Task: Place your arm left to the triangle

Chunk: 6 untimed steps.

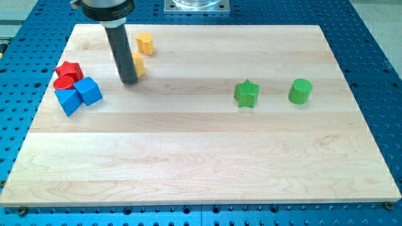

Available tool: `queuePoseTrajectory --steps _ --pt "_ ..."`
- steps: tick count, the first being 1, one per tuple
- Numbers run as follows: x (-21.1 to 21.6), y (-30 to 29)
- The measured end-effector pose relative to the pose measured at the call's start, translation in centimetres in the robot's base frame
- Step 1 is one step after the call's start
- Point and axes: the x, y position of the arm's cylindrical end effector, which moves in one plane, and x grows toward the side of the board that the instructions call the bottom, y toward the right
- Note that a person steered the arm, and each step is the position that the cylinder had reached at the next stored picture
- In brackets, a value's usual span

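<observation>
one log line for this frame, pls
tip beside yellow block | blue triangle at view's left, untouched | tip on its right

Two red blocks [68, 75], two blue [78, 95], two yellow [145, 43], two green [247, 93]

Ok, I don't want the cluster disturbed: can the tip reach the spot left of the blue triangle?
Probably yes. The blue cube sits between my tip and the blue triangle, but swinging round by the view's bottom looks free.

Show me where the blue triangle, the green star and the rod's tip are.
blue triangle [68, 100], camera view, top face.
green star [247, 91], camera view, top face.
my tip [129, 82], camera view, rod's very end.
</observation>
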Motion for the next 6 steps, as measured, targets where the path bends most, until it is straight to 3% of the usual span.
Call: queuePoseTrajectory --steps 3,4,5,6 --pt "3.2 -1.3" --pt "7.8 -1.9" --pt "15.3 -8.5" --pt "13.8 -16.2"
